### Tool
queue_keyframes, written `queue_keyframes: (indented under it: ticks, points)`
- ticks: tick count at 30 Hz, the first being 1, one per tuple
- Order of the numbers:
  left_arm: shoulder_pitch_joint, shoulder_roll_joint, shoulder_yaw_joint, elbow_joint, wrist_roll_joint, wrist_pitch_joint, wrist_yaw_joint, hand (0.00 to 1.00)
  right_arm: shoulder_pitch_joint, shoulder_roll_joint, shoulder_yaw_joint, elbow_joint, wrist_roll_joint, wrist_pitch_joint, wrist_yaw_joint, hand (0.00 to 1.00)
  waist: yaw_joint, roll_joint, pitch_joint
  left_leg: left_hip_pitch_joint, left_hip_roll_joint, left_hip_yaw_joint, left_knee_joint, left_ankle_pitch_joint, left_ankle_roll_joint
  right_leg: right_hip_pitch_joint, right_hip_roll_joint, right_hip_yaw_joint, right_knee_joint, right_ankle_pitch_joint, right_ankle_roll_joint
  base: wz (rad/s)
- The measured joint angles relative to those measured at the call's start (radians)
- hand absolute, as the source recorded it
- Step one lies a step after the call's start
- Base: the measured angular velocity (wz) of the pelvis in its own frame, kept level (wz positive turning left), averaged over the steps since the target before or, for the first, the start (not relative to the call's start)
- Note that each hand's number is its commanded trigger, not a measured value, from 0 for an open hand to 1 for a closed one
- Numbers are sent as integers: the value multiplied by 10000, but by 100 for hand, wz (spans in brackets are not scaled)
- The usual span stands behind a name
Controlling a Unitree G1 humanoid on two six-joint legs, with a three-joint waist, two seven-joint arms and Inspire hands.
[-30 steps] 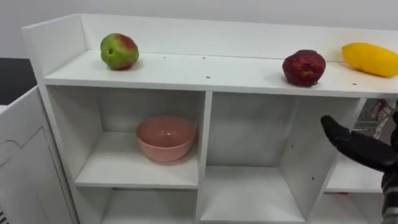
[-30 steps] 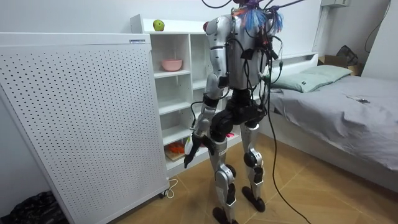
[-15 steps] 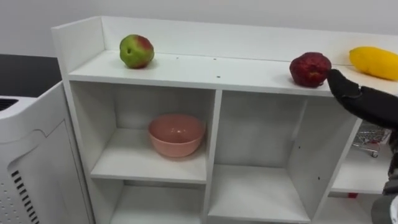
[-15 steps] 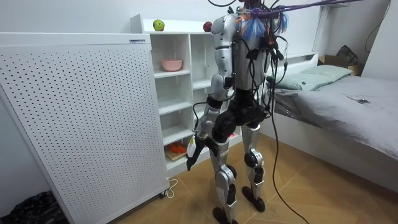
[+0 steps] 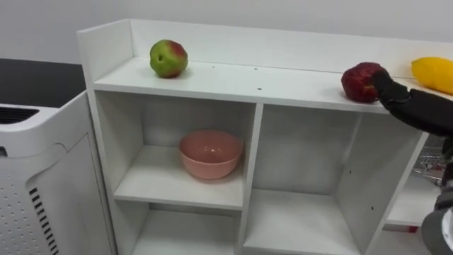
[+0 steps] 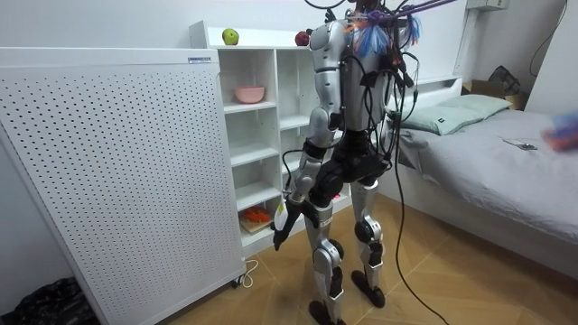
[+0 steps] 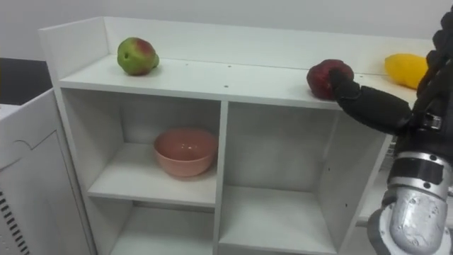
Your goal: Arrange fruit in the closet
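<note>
Three fruits lie on the white closet's top board (image 5: 233,79): a green-and-red apple (image 5: 168,58) at the left, a dark red fruit (image 5: 359,81) at the right, and a yellow fruit (image 5: 433,73) beyond it at the far right. My black right hand (image 5: 400,99) reaches up from the right, and its thumb tip is at the dark red fruit's right side. In the upper left compartment sits a pink bowl (image 5: 210,154). I stand facing the closet, my left hand (image 6: 281,226) hanging relaxed beside my thigh.
A white perforated cabinet (image 5: 35,163) stands against the closet's left side. The middle compartments (image 5: 304,163) hold nothing. Orange items (image 6: 257,217) lie on a low shelf. A bed (image 6: 488,144) stands behind me at the room view's right.
My right hand rose from in front of the right compartment to the top board and reached the dark red fruit. The eye view shifted, so the closet sits further right in it.
</note>
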Motion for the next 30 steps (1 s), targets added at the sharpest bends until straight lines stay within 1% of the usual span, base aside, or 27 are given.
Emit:
queue_keyframes:
  ticks: [1,5,7,8,9,10,13,15,17,20,24,25,26,27,28,30]
  points:
    - [10,4,12,1,0,3,-35,0,-53,-118,86,103,257,23,100,0,21,-13,-6,-11,0,-7,2,0,0,-1,0,-4,0,0,0,0]
    - [-3,27,22,-67,-3,4,-111,0,-538,-163,140,488,451,66,424,0,-1,-78,-29,-33,0,-18,5,3,-3,-25,1,-18,-3,0,-1,0]
    - [-4,78,22,-200,0,10,-196,0,-733,-166,154,670,606,65,661,0,4,-154,-44,-45,0,-36,0,3,-3,-14,-5,-80,-7,0,-1,4]
    - [-5,89,97,-282,127,16,-224,0,-756,-166,155,788,653,74,791,0,23,-228,-65,-49,1,-38,-3,5,-4,-19,-6,-112,-8,0,-1,3]
    - [-6,87,145,-306,228,35,-230,0,-762,-167,154,864,659,90,866,0,32,-263,-68,-54,1,-39,-3,5,-4,-19,-6,-117,-10,0,-1,0]
    - [-8,85,224,-338,315,123,-234,0,-827,-167,152,1132,675,154,1057,0,30,-329,-86,-105,1,-42,3,5,-4,-24,-6,-122,-11,0,-1,0]
    - [-35,129,336,-383,310,283,-236,0,-1244,-188,149,2103,834,442,1323,0,16,-455,-100,-200,-1,-85,58,4,-4,-69,-13,-182,-14,4,-6,3]
    - [-55,139,368,-397,285,354,-236,0,-1428,-231,145,2372,833,506,1412,0,3,-455,-102,-249,-1,-93,76,4,-4,-100,-19,-236,-12,7,-11,2]
    - [-93,149,452,-395,291,371,-243,0,-1641,-427,161,2649,784,532,1577,0,14,-447,-100,-296,1,-99,107,5,-4,-142,-22,-273,-13,14,-23,0]
    - [-96,158,607,-394,280,373,-287,0,-1653,-519,160,2661,635,629,1854,0,23,-447,-100,-312,2,-101,119,4,-4,-145,-24,-289,-7,15,-24,0]
    - [-172,180,587,-394,280,393,-450,0,-1654,-564,161,2678,382,708,2171,0,11,-447,-99,-326,2,-101,122,4,-4,-145,-27,-294,-2,15,-24,0]
    - [-200,174,577,-394,276,414,-467,0,-1654,-622,171,2708,361,714,2249,2,12,-449,-100,-325,2,-101,122,4,-4,-146,-27,-296,-2,15,-24,0]
    - [-217,174,574,-394,275,444,-468,0,-1655,-711,236,2751,349,718,2289,35,12,-453,-102,-323,2,-101,122,4,-4,-145,-27,-296,-2,15,-24,0]
    - [-222,175,574,-394,270,456,-468,0,-1655,-772,284,2767,350,724,2302,58,10,-453,-102,-320,2,-101,122,4,-4,-143,-26,-296,-3,15,-24,0]
    - [-224,177,574,-395,267,493,-466,0,-1655,-854,347,2800,334,733,2359,100,9,-453,-102,-311,2,-100,123,4,-4,-135,-27,-295,-2,16,-24,0]
    - [-225,180,575,-395,267,569,-466,0,-1655,-868,366,2801,289,761,2383,100,8,-455,-103,-305,2,-101,124,4,-4,-133,-26,-295,-2,16,-24,0]
